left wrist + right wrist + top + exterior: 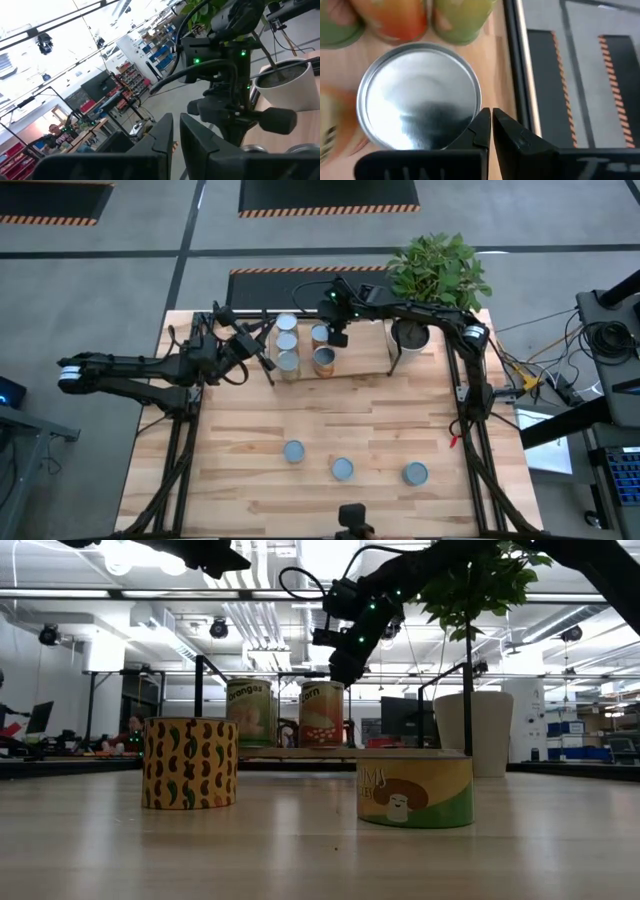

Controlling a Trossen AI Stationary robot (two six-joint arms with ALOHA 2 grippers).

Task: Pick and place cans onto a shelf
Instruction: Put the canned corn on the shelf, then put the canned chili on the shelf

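Mushroom-label can on table, "corn" can on shelf

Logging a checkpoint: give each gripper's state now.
Left gripper: fingers shut, holding nothing.
Right gripper: fingers shut, empty, above a can on the shelf.

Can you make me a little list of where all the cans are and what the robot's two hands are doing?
cans on shelf: five cans on the shelf
cans off shelf: three, in a row on the table near its front edge
right gripper: over the shelf beside the cans, shut, holding nothing
left gripper: at the shelf's left end, shut, holding nothing
plant pot: white, just right of the shelf
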